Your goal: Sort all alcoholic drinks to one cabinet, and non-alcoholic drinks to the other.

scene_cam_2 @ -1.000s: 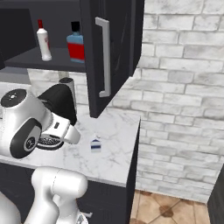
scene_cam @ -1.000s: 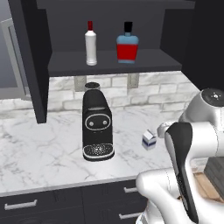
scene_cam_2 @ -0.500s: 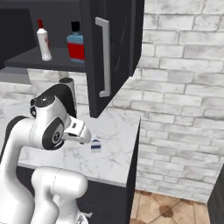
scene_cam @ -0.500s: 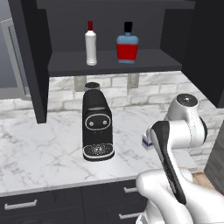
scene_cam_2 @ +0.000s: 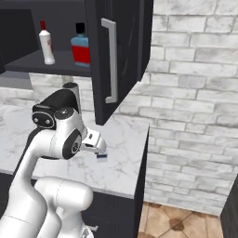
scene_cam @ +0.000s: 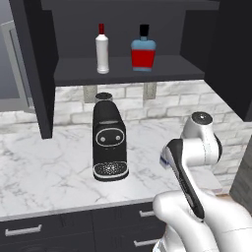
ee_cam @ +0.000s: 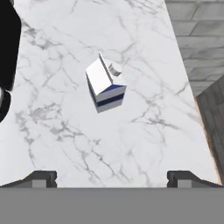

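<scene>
The end effector [ee_cam: 111, 178] is seen in the hand view with its two finger tips [ee_cam: 41, 178] set wide apart near the lower corners, and nothing is held between them. It is poised above the marble tabletop [ee_cam: 144, 144], looking down on the milk carton [ee_cam: 106, 84].

The milk carton is a small white gable-top pack with blue bands around its lower body. It stands alone on the tabletop, apart from both finger tips and centred between them. In the right base view the milk carton [scene_cam_2: 102, 157] is partly seen just beyond the robot's wrist, near the right end of the tabletop [scene_cam_2: 123, 172].

The cabinet [scene_cam: 125, 69] above the tabletop is open. On its dark inner shelf two bottles stand upright and apart: a slim white bottle [scene_cam: 102, 50] with a red cap on the left, and a squat red bottle [scene_cam: 143, 50] with pale blue shoulders and a black cap on the right. In the right base view the open cabinet door [scene_cam_2: 122, 51] is seen with a long vertical silver bar handle [scene_cam_2: 111, 60].

A black coffee machine [scene_cam: 109, 142] stands on the tabletop below the shelf. Black drawers [scene_cam: 29, 231] with small horizontal handles are fitted beneath the tabletop. A pale brick wall [scene_cam_2: 190, 93] is seen behind and to the right
</scene>
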